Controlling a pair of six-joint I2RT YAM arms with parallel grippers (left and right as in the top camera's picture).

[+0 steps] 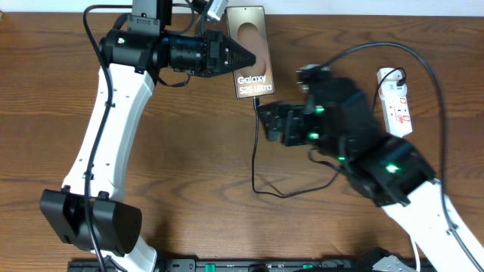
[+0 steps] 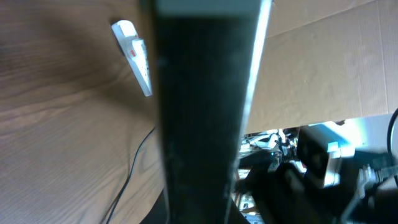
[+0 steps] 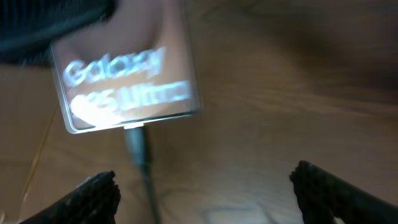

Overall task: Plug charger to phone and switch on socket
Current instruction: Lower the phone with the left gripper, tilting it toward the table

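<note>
The phone (image 1: 254,81) is held up above the top middle of the table, with white "Galaxy S25 Ultra" text. My left gripper (image 1: 246,57) is shut on the phone from the left. In the left wrist view the phone (image 2: 205,93) is a dark slab filling the middle. The charger (image 1: 255,151) is a thin black cable whose tip sits in the phone's bottom edge (image 3: 134,142). My right gripper (image 1: 266,121) is open and empty just below the phone (image 3: 124,81), its fingers (image 3: 211,193) wide on either side of the cable. The white socket (image 1: 395,97) lies at the right and also shows in the left wrist view (image 2: 134,56).
The charger cable loops on the wood (image 1: 287,193) below the right gripper. Thick black arm cables (image 1: 423,68) arch over the right side near the socket. A cardboard wall (image 2: 323,68) stands beyond the table.
</note>
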